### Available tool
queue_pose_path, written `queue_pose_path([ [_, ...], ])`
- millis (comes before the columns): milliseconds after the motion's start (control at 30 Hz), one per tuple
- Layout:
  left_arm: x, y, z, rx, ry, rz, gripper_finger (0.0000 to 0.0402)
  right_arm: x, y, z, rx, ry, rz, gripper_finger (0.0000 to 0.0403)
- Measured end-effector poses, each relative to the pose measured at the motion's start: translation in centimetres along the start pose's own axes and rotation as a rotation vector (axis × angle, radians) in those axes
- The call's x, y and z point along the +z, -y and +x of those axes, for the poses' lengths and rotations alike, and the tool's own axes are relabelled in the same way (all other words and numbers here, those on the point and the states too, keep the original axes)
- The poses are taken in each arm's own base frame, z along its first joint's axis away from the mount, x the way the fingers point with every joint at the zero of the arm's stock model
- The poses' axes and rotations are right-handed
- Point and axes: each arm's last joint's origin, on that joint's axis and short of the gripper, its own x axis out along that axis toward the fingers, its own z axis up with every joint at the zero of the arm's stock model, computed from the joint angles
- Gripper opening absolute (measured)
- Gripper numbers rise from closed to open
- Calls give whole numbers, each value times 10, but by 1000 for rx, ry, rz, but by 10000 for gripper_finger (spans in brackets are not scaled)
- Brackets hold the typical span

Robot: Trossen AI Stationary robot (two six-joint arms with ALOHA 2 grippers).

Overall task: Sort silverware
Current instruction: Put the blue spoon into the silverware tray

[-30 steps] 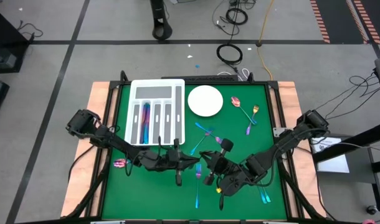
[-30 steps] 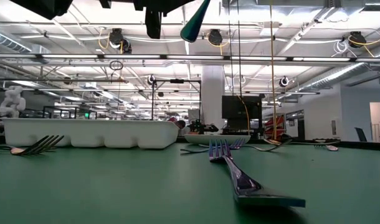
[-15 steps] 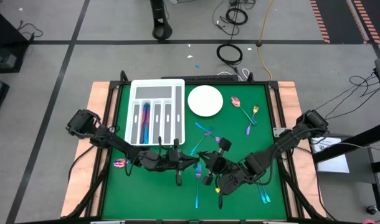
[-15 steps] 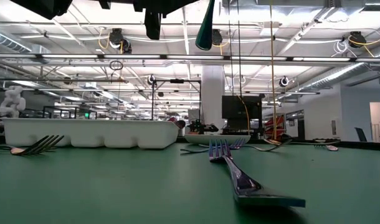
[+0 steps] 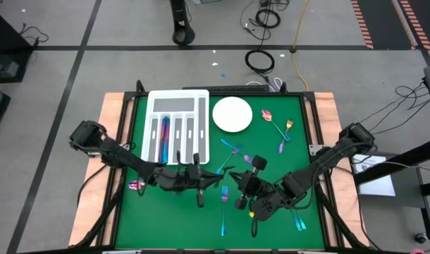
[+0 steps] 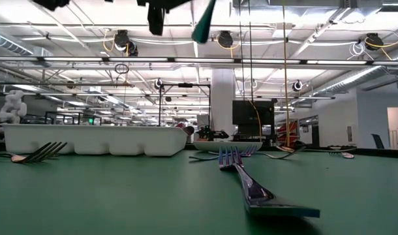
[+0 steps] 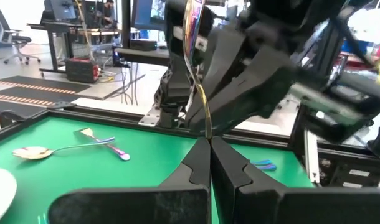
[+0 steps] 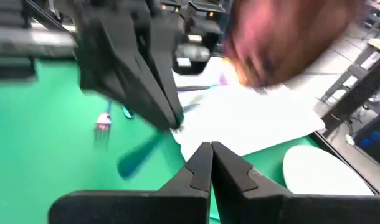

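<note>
Over the green mat's (image 5: pixel 144 212) middle my two grippers meet. My left gripper (image 7: pixel 209 142) is shut on one thin iridescent piece of silverware (image 7: pixel 195 50). Its pink-gold upper part rises in front of my right gripper. Its teal lower end (image 6: pixel 204 23) hangs high above the mat. My right gripper (image 8: pixel 210 147) is shut, and nothing shows between its fingertips. They stand close beside the left fingers (image 8: pixel 168 112). More silverware lies loose on the mat, with a fork (image 6: pixel 251 186) nearest. My left gripper pinches the piece between its two fingertips, part-way along its thin shaft (image 7: pixel 206 127). The fingers reach in about level and lie across it. The piece stands steeply, one end up and the teal end (image 8: pixel 140 158) below, lifted clear of the mat. My right gripper: whether it touches the piece, I cannot tell.
A white divided tray (image 5: pixel 178 95) with pieces in one slot stands at the far left, and a round white plate (image 5: pixel 232 114) is beside it. Loose pieces lie at the far right (image 5: pixel 275 120), mid-mat (image 5: pixel 232 149), near the front (image 5: pixel 223 208) and right front (image 5: pixel 299 223).
In the low view the hanging teal end has swung from slanted to nearly upright and back to slanted, and it now sits a little higher. Both grippers stay shut at the same spot over the mat's middle.
</note>
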Motion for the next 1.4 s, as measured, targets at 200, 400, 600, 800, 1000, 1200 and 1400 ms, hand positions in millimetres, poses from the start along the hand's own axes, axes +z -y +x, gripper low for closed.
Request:
queue_pose_path([
  [200, 31, -16, -14, 74, -26, -78, 0, -2, 2, -7, 1, -13, 1, 0],
  [400, 46, -54, -43, 221, -112, -249, 0, -3, 0, -9, 10, -16, -6, 0],
  [600, 43, -87, -84, 371, -167, -340, 0, -4, 1, -9, 7, -22, -16, 0],
  [800, 24, -119, -122, 526, -163, -424, 0, -4, 1, -9, 7, -22, -15, 0],
  [1000, -4, -146, -149, 655, -199, -570, 0, -4, 1, -9, 10, -22, -13, 0],
  [1200, -25, -162, -159, 726, -231, -758, 0, -4, 1, -9, 7, -23, -14, 0],
  [1400, -29, -173, -161, 773, -289, -793, 0, -4, 1, -9, 7, -23, -14, 0],
])
